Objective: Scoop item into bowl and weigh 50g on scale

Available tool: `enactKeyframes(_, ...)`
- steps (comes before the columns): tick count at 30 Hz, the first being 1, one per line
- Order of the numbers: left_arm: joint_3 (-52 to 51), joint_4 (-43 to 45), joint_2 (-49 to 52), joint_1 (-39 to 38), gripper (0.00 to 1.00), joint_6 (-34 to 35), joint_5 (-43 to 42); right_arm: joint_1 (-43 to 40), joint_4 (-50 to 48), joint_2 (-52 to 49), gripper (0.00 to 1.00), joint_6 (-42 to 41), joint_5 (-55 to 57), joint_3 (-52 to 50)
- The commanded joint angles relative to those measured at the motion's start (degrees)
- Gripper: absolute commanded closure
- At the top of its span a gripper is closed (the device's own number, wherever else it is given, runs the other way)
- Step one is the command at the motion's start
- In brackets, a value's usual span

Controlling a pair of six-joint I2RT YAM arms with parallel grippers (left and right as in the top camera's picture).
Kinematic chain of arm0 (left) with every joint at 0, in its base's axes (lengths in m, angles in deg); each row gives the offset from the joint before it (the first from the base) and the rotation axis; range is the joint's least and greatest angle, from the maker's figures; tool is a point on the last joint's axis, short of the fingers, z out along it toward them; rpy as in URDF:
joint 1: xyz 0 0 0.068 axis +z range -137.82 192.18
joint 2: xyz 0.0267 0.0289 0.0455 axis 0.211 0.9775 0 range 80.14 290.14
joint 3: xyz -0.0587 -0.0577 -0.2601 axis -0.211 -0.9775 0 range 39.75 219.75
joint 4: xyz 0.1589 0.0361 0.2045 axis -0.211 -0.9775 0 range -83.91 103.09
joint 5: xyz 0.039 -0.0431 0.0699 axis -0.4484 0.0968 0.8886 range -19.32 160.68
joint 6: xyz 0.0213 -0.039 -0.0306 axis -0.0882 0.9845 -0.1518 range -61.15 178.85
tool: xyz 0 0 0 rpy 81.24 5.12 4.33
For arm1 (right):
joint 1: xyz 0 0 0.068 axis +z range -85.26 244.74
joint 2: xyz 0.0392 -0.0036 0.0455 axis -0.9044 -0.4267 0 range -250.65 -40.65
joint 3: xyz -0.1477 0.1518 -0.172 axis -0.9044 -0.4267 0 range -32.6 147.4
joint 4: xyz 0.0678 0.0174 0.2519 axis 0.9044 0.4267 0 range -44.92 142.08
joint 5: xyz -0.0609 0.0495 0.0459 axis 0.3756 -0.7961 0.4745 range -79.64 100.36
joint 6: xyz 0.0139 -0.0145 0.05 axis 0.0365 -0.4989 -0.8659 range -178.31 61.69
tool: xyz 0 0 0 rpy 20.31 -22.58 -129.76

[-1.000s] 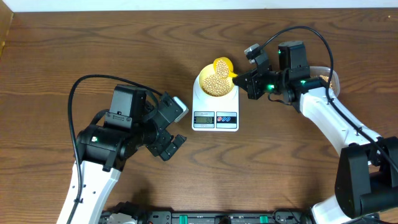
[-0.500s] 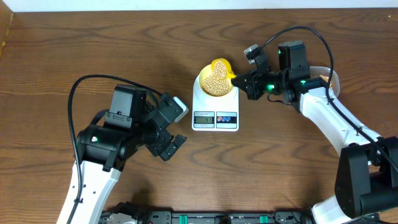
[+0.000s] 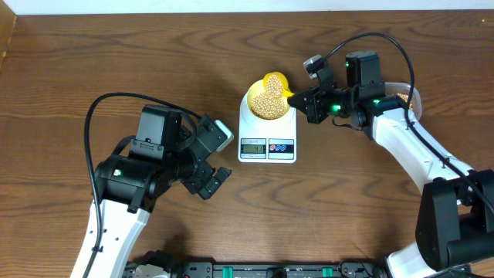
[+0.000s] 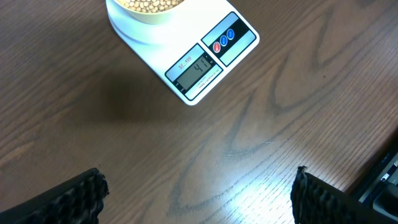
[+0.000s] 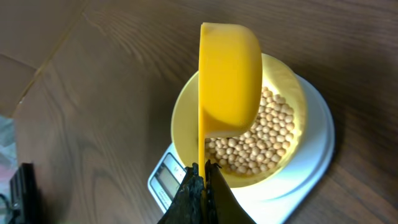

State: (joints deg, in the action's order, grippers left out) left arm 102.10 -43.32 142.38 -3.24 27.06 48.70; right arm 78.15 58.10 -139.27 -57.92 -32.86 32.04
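The white scale [image 3: 267, 137] stands mid-table with the pale-yellow bowl [image 3: 268, 103] on it, holding a heap of tan beans [image 3: 267, 105]. My right gripper [image 3: 301, 99] is shut on the thin handle of a bright yellow scoop [image 3: 276, 81]. The scoop [image 5: 229, 81] hangs tipped on its side over the bowl's [image 5: 183, 118] far rim, above the beans [image 5: 261, 143]. My left gripper [image 3: 222, 158] stands open over bare wood, left of the scale's front. Its wrist view shows the scale [image 4: 205, 59], its lit display and the bowl's edge [image 4: 146, 12].
A pale container rim [image 3: 409, 96] with tan beans shows behind my right arm at the right. A black cable loops above each arm. Dark equipment runs along the table's front edge [image 3: 255, 270].
My right gripper and the scoop have barely moved over the bowl. The left arm has not moved.
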Motion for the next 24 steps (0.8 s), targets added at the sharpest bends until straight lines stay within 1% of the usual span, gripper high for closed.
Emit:
enactKeyframes(1, 0.5, -0.1, -0.2, 0.2, 0.03, -0.6, -0.5, -0.3, -0.1, -0.1, 0.99, 2.0, 1.3, 0.1)
enactKeyframes(5, 0.5, -0.1, -0.2, 0.2, 0.03, -0.6, -0.5, 0.0, 0.2, -0.1, 0.99, 1.4, 0.2, 0.1)
enactKeyframes(7, 0.5, -0.1, -0.2, 0.2, 0.03, -0.6, -0.5, 0.2, 0.9, -0.1, 0.99, 3.3, 0.3, 0.1)
enactKeyframes(9, 0.5, -0.1, -0.2, 0.2, 0.03, -0.6, -0.5, 0.1, 0.3, -0.1, 0.99, 1.9, 0.6, 0.1)
enactKeyframes(10, 0.5, -0.1, -0.2, 0.2, 0.03, -0.6, -0.5, 0.5, -0.1, -0.1, 0.99, -0.9, -0.3, 0.1)
enactKeyframes(12, 0.5, -0.1, -0.2, 0.2, 0.03, -0.6, -0.5, 1.4, 0.2, -0.1, 0.99, -1.5, -1.4, 0.1)
enactKeyframes(15, 0.5, -0.1, -0.2, 0.2, 0.03, -0.6, -0.5, 1.3, 0.0, -0.1, 0.99, -0.5, 0.8, 0.1)
enactKeyframes(18, 0.5, -0.1, -0.2, 0.2, 0.03, -0.6, -0.5, 1.5, -0.3, -0.1, 0.99, -2.8, 0.8, 0.1)
enactKeyframes(22, 0.5, -0.1, -0.2, 0.2, 0.03, -0.6, -0.5, 1.2, -0.3, -0.1, 0.99, -0.6, 3.2, 0.1)
enactKeyframes(24, 0.5, -0.1, -0.2, 0.2, 0.03, -0.6, -0.5, 1.4, -1.2, -0.1, 0.99, -2.6, 2.9, 0.1)
